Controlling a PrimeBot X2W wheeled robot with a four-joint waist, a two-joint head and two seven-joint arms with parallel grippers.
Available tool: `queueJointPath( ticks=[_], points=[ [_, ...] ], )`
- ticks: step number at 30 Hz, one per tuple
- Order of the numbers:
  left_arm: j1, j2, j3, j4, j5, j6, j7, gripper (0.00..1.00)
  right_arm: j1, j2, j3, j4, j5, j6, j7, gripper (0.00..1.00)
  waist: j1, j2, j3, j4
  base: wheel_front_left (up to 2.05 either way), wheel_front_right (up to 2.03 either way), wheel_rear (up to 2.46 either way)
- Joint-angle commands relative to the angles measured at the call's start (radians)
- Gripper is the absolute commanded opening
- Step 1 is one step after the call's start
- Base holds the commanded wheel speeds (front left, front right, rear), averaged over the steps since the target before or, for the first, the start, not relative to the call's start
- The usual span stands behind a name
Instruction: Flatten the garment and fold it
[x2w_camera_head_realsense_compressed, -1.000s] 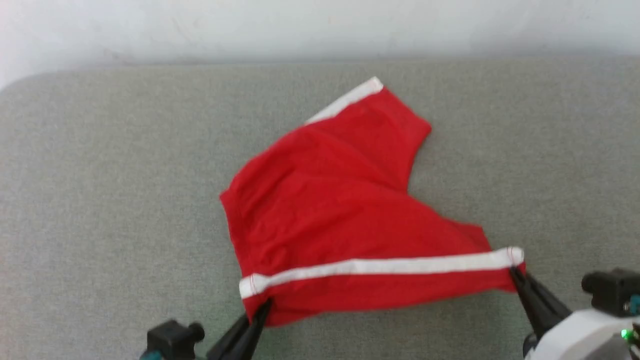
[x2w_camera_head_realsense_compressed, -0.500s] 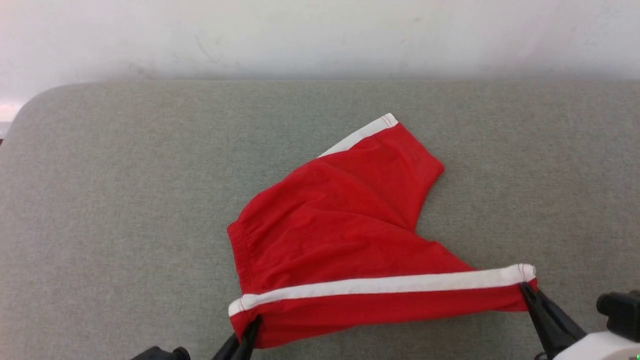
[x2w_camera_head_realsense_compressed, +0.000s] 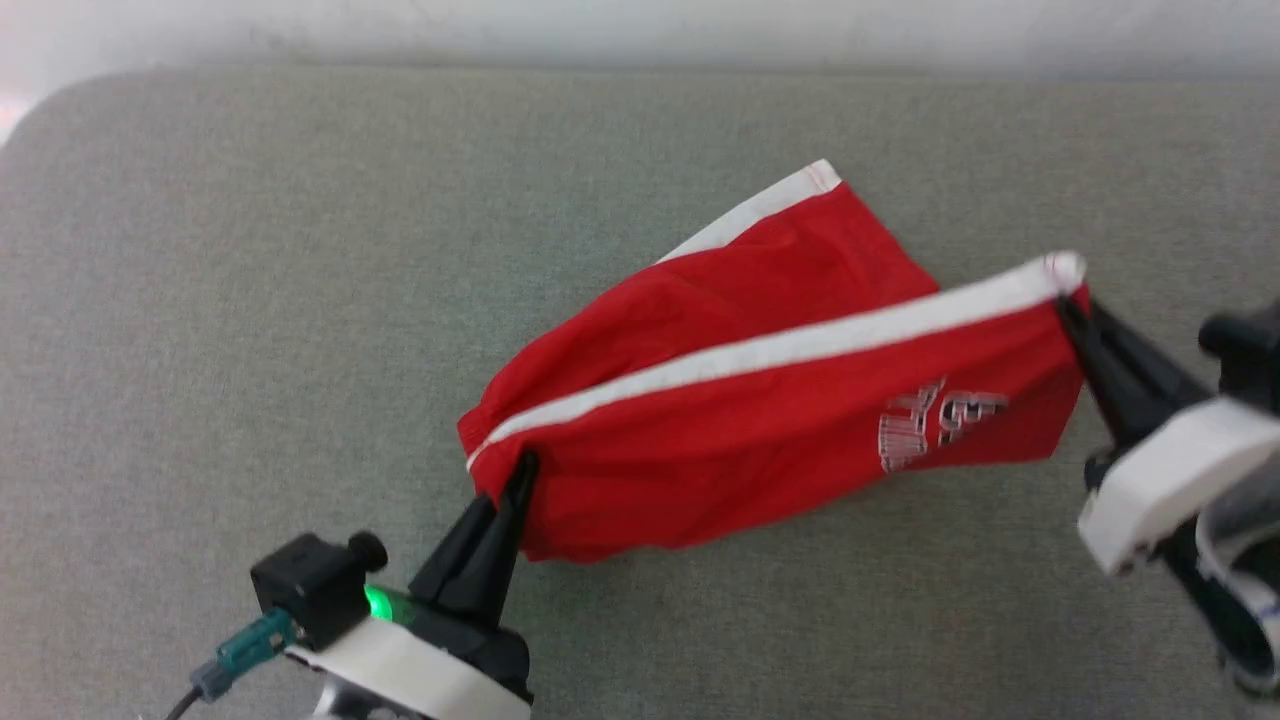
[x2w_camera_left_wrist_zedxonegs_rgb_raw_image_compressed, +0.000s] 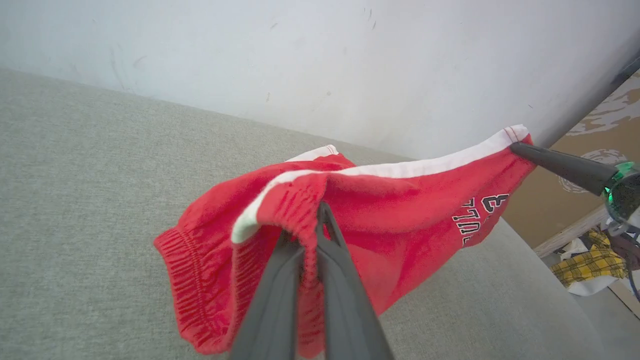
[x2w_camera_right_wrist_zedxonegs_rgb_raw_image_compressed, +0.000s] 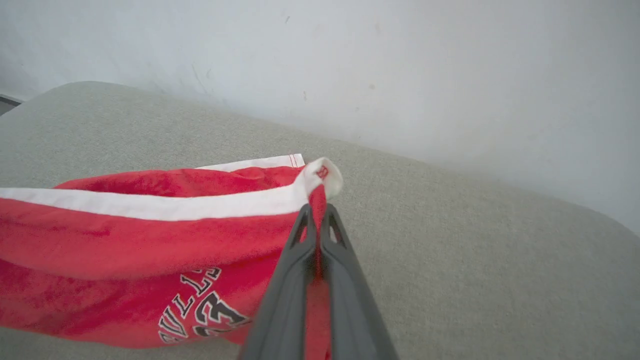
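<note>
The shorts (x2w_camera_head_realsense_compressed: 760, 420) lie partly on the grey tabletop (x2w_camera_head_realsense_compressed: 200, 300), right of its middle. Their far half rests flat, and the near half hangs in the air, stretched between the two arms.

The left end effector (x2w_camera_head_realsense_compressed: 520, 470) is clenched on the waistband end of the white band (x2w_camera_head_realsense_compressed: 780, 350). The right end effector (x2w_camera_head_realsense_compressed: 1068, 308) is clenched on the hem end of the same band. The band runs taut between them, above the half lying on the tabletop.

By my reading, the flattening looks largely done, since the far half lies smooth with only mild creasing. The first fold seems about midway, with the raised half lifted over the other but not laid down. What remains is to lower it, line up the edges, let go, and perhaps fold once more.

There is white-outlined lettering (x2w_camera_head_realsense_compressed: 935, 420) near the hem corner by the right end effector. The right wrist view gives "ULLS", with its first letter cut off at the cloth's lower edge. Digits sit beneath it, and the left wrist view shows a clear "3". The other digit is too hidden to be sure of. I can read no brand tag or care label.
</note>
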Motion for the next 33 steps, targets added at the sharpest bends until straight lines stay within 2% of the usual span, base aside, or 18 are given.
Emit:
queueJointPath(
  ticks=[1, 10, 15, 23, 33],
  points=[
    [-0.032, -0.010, 0.007, 0.007, -0.002, 0.004, 0.002, 0.00, -0.065, -0.027, 0.016, 0.015, -0.014, -0.001, 0.013, 0.00, -0.0002, 0.0001, 0.060, 0.035, 0.00, 0.00, 0.00],
    [-0.163, -0.052, 0.011, 0.056, 0.012, 0.019, 0.016, 0.00, -0.421, -0.196, 0.150, 0.181, -0.038, -0.001, 0.094, 0.00, -0.0002, 0.0001, 0.137, 0.107, 0.00, 0.00, 0.00],
    [-0.243, -0.077, -0.006, 0.088, 0.021, 0.012, 0.033, 0.00, -0.583, -0.248, 0.235, 0.305, -0.034, -0.001, 0.129, 0.00, -0.0002, 0.0001, 0.175, 0.151, 0.00, 0.00, 0.00],
    [-0.348, -0.128, -0.034, 0.177, 0.022, 0.008, 0.064, 0.00, -0.737, -0.258, 0.308, 0.507, -0.029, -0.001, 0.167, 0.00, -0.0002, 0.0001, 0.234, 0.203, 0.00, 0.00, 0.00],
    [-0.412, -0.166, -0.047, 0.282, 0.000, 0.025, 0.118, 0.00, -0.782, -0.258, 0.378, 0.654, -0.022, -0.001, 0.160, 0.00, -0.0002, 0.0001, 0.272, 0.229, 0.00, 0.00, 0.00]
  ],
)
